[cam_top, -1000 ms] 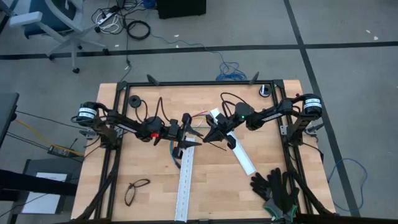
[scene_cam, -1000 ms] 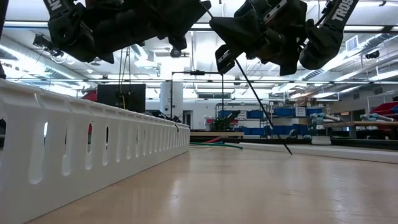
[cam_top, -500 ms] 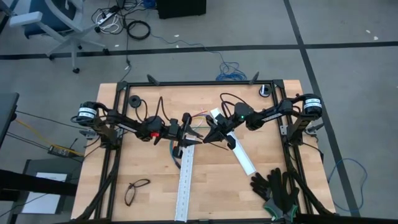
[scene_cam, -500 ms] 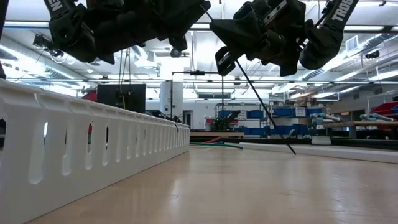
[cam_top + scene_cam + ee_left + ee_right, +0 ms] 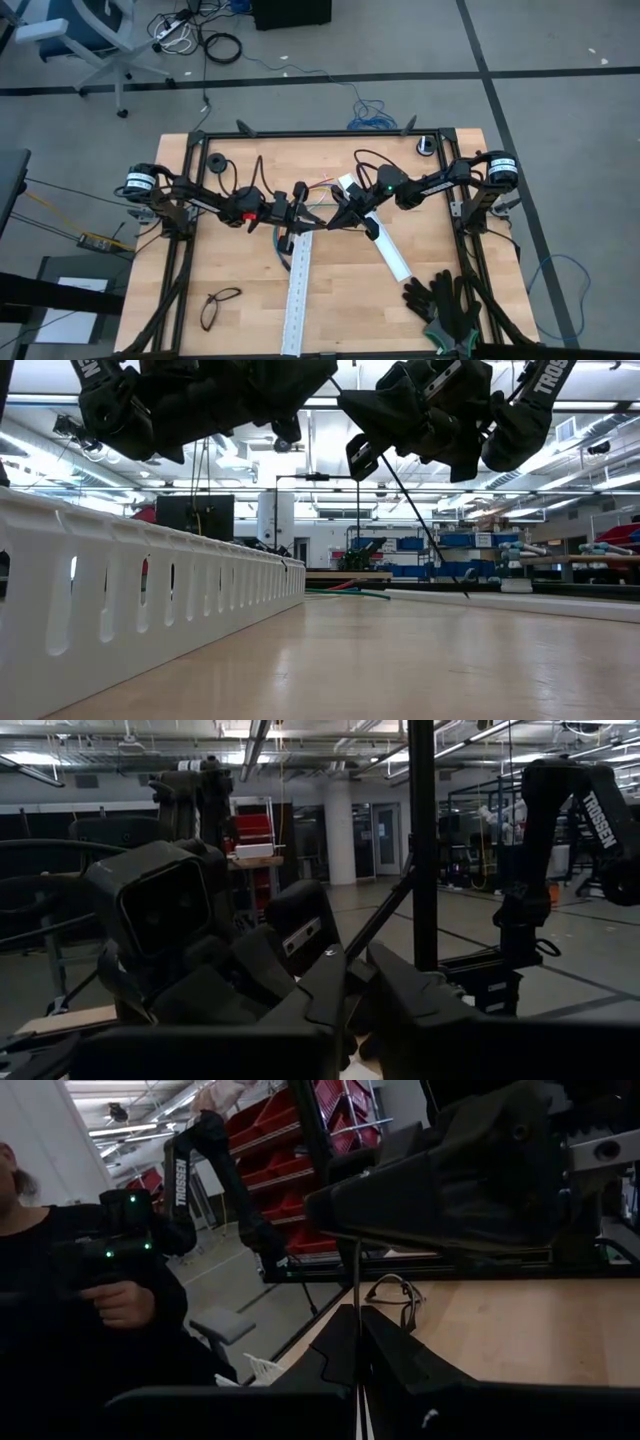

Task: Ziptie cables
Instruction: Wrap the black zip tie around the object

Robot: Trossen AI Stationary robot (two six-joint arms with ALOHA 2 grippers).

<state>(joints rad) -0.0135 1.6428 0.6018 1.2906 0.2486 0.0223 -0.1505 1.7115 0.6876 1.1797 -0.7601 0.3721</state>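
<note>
The left pincer [image 5: 304,212] has drawn its fingers together over the last second, and in the high view it now appears to clamp the short end of the thin black ziptie [image 5: 322,227], whose long tail still hangs loose beyond the right pincer. The right pincer [image 5: 345,213], fingers together, holds the tie partway along, as its wrist view shows with the strip rising from between its fingers. My reading is that the tie now spans both pincers above mid-bench, ready to be looped. The cables [image 5: 283,248] lie on the bench just beside the far end of the central white rail [image 5: 297,295], below and slightly nearward of the left pincer, apart from both pincers.
</note>
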